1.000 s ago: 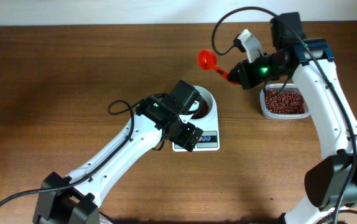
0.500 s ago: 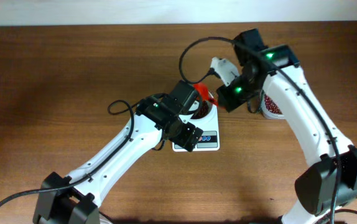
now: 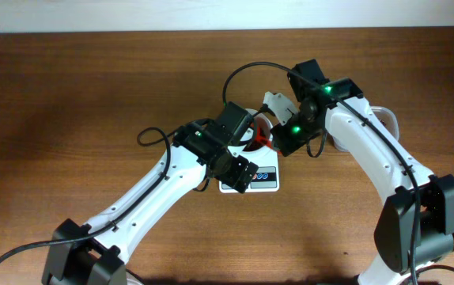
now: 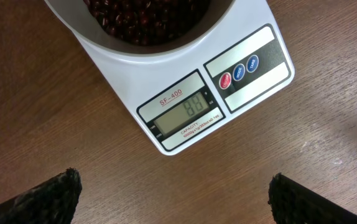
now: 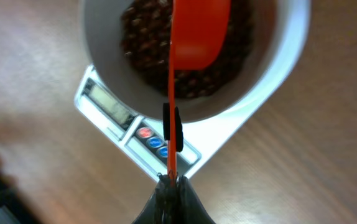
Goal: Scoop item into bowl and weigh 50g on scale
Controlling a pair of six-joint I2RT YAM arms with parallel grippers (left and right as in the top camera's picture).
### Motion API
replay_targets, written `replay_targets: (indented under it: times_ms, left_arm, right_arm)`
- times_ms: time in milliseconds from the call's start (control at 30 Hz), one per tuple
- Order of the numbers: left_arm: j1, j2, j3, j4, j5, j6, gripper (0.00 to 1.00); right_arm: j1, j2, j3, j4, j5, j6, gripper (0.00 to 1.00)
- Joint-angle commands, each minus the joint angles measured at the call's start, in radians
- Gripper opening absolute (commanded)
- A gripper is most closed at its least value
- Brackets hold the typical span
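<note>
The brown wooden table [image 3: 69, 95] carries everything, and both arms reach in to its middle. The left gripper [image 4: 173, 204] hovers with its fingers spread wide and empty just in front of the scale [image 4: 253, 93], probably so that its camera can watch the reading. The right gripper [image 5: 171, 190] is clamped tight on the thin handle of the orange-red scoop [image 5: 198, 37], which it holds out over the bowl [image 5: 277, 62]. Behind the right arm, only a pale edge of the clear tub [image 3: 389, 119] shows. The white scale sits beneath the round white bowl, which covers most of the platform and leaves the front panel free for reading. The scoop's head hangs above the bowl's middle – a sensible place for tipping or trimming a portion (whether it carries anything I cannot tell from this side). The beans [image 4: 141, 18], small and dark reddish-brown, already lie heaped in the bowl, so the job looks to be at the stage of fine adjustment toward the target weight. On the panel the label reads "SF-400" above the grey display [image 4: 188, 115]; its two digits look like "88" but are faint. The small print below is unreadable, as are the red and two blue buttons [image 4: 239, 71].
</note>
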Motion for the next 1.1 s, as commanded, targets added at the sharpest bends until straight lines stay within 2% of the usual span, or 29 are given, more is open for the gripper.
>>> replay_targets:
  times_ms: [0,300,467,700,900,1067]
  left_arm:
    - [-0.005,0.004,-0.002,0.002,-0.006,0.009,0.99]
    - [-0.005,0.004,-0.002,0.002,-0.006,0.009,0.99]
    - [-0.005,0.004,-0.002,0.002,-0.006,0.009,0.99]
    - [-0.005,0.004,-0.002,0.002,-0.006,0.009,0.99]
    - [-0.005,0.004,-0.002,0.002,-0.006,0.009,0.99]
    - [-0.005,0.004,-0.002,0.002,-0.006,0.009,0.99]
  right_arm:
    - [0.004,0.003,-0.006,-0.009,-0.127,0.001,0.04]
    - [-0.126,0.003,-0.003,-0.008,-0.415,0.022,0.04]
    - [-0.143,0.003,-0.003,-0.003,-0.427,0.018,0.04]
    - [-0.142,0.003,-0.003,0.086,-0.341,0.018,0.04]
    - [-0.081,0.003,-0.006,0.059,-0.028,0.023,0.04]
    - [-0.055,0.003,-0.014,0.080,0.043,0.046,0.04]
